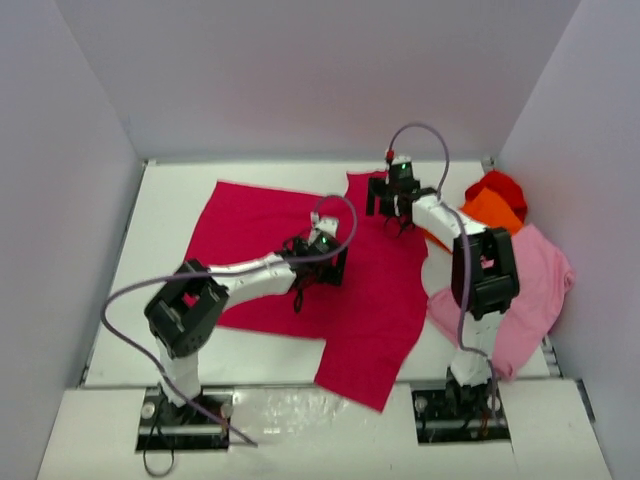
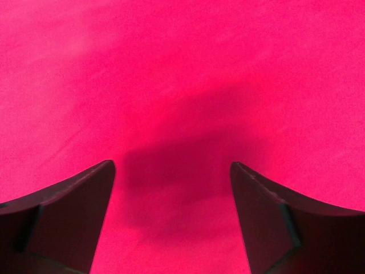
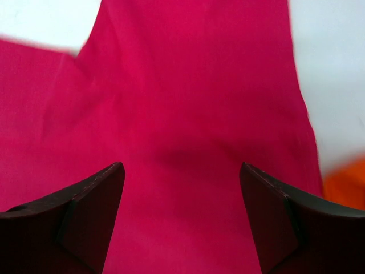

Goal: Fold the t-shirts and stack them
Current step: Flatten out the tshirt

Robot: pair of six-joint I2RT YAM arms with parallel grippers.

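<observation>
Nearest to each wrist lens are two dark fingers, and in both views they stand wide apart with nothing pinched. The left gripper [image 2: 171, 165] hangs spread just over the crimson shirt [image 2: 182, 68], which fills that whole view. The right gripper [image 3: 181, 165] is also spread, over a narrower flap of the same cloth.

Seen from above, the crimson shirt [image 1: 370, 290] lies flat in the middle of the table [image 1: 170, 200], not yet folded. Its long axis seems to run from about 10 o'clock to about 5 o'clock, with the narrow flap pointing to 12 o'clock beside the right gripper [image 1: 390, 200]. I cannot tell which end is the collar. At 3 o'clock lie the other shirts in a loose heap: the orange shirt [image 1: 490, 208], the red shirt [image 1: 503, 185] behind it and the light pink shirt [image 1: 530, 270] nearer.

I judge the cloth to be light, soft and limp — it will sag and slide, never hold a shape. A good hold is at an edge or corner, one in each gripper, so the fold stays straight.
</observation>
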